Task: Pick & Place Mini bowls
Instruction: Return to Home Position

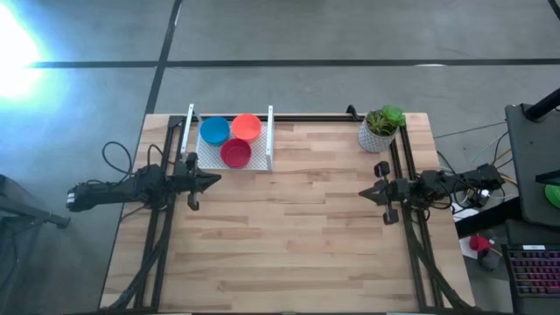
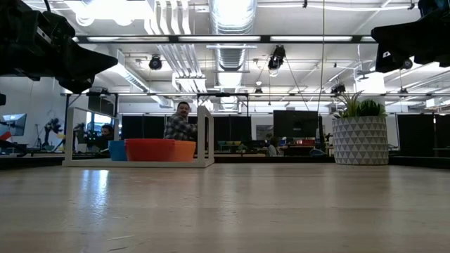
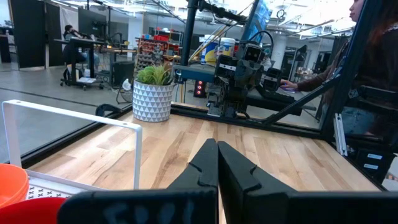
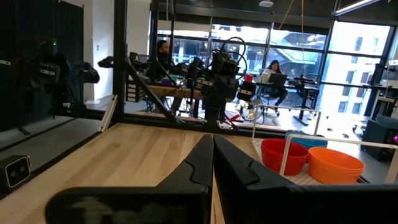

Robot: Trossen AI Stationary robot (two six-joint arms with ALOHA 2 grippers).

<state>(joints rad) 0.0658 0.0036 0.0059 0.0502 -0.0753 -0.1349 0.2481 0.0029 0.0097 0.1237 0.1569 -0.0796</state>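
**Over the table's side edges, jaws clenched and empty**

Left gripper (image 1: pixel 213 181) and right gripper (image 1: pixel 366 192) point at each other, holding nothing. Mini bowls (image 1: pixel 235 153) sit in blue, orange and red stacks on the white shelf (image 1: pixel 269 131), near the left gripper.

Seen from above as three single discs on the shelf (image 1: pixel 206 157), leaving the number of mini bowls in the red stack (image 1: pixel 235 154), blue stack (image 1: pixel 214 131) and orange stack (image 1: pixel 247 126) impossible to tell. Viewed level across the surface (image 2: pixel 225 211), hides much of the blue and orange stacks behind the red one, and cuts the left arm (image 2: pixel 42 42) and right arm (image 2: pixel 415 39) off at the top edge. Crops the red and orange stacks at a corner in the left wrist view, and shows only a sliver of the blue stack behind the red one in the right wrist view.
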